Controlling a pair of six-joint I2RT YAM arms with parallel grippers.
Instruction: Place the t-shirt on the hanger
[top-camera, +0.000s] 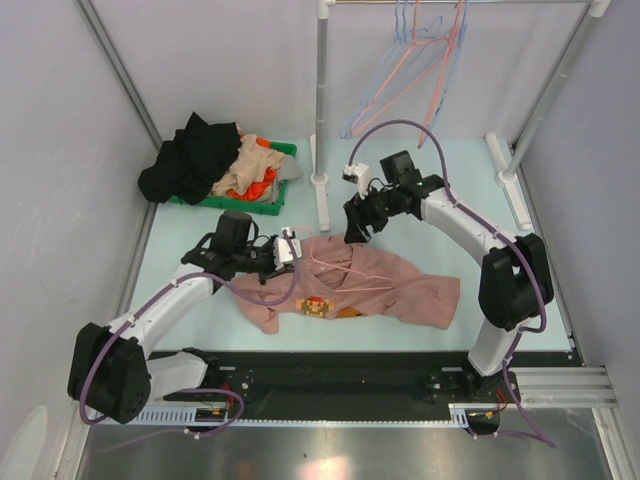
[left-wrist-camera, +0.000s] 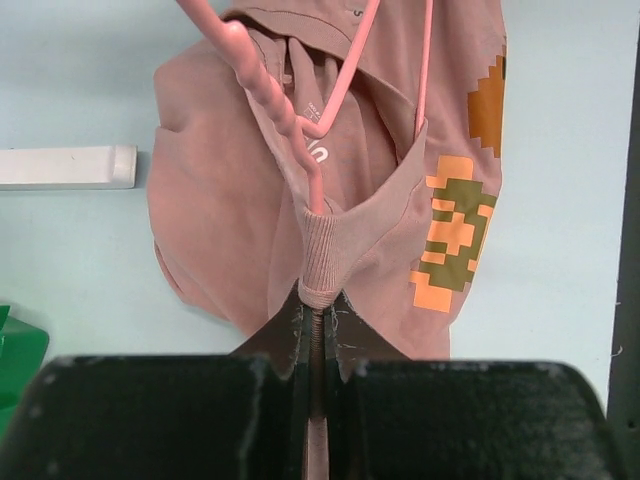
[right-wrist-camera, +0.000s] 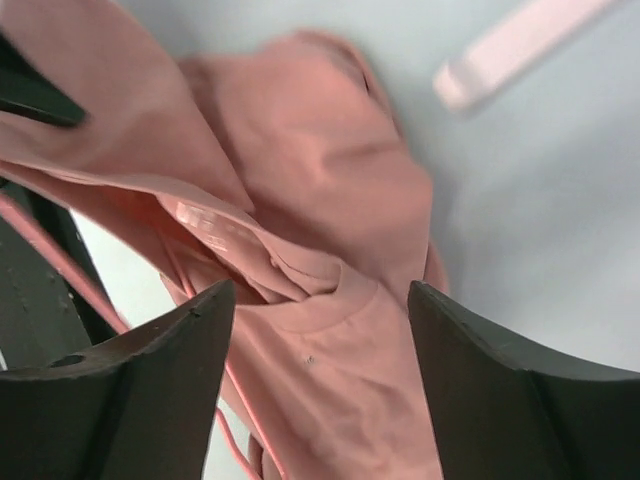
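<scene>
The t-shirt (top-camera: 400, 285) is lying flat in the middle of the table (top-camera: 470, 180), with its long side running from left to right in front of both arms. The hanger (left-wrist-camera: 262, 85) is lying on top of it, and one thin pink bar is poking down into the neck hole.

The left end effector (left-wrist-camera: 315, 320) is pressing together on the ribbed collar and pinching that bit of cloth tight. The hanger's bar is going in right behind the collar. It is hard to tell if the bar is in the pinch too.

The right end effector (right-wrist-camera: 320, 295) is spread wide and holding nothing. It is hanging just over the shirt near the neck, with folds of pink cloth right under it.

The left arm is nearer to the collar, because it is touching it. The right arm is the free one, and the shirt is straight below it. The hanger looks only partly inside, so the job seems about halfway done. The next move likely needs the free arm to come down and pull the cloth over the hanger's other shoulder. The hanger is light, so it might slide.
</scene>
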